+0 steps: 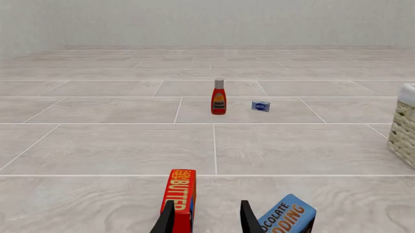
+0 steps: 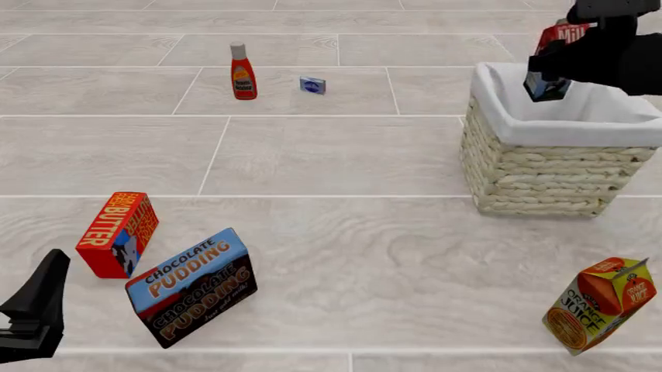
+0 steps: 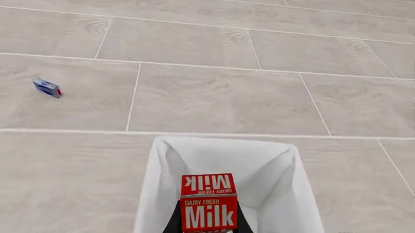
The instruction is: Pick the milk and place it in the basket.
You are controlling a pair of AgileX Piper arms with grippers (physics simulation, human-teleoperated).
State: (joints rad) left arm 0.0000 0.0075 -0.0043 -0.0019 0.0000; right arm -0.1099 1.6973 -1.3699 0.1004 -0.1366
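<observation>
Right pincer grips the milk carton between its two fingers, holding it upright above the open mouth of the wicker basket, whose white liner lies directly below the carton. Left pincer hangs low over the table with fingers parted around nothing, a butter box just beyond one finger and a chocolate pudding box beside the other. Farther ahead of it stands a ketchup bottle.
</observation>
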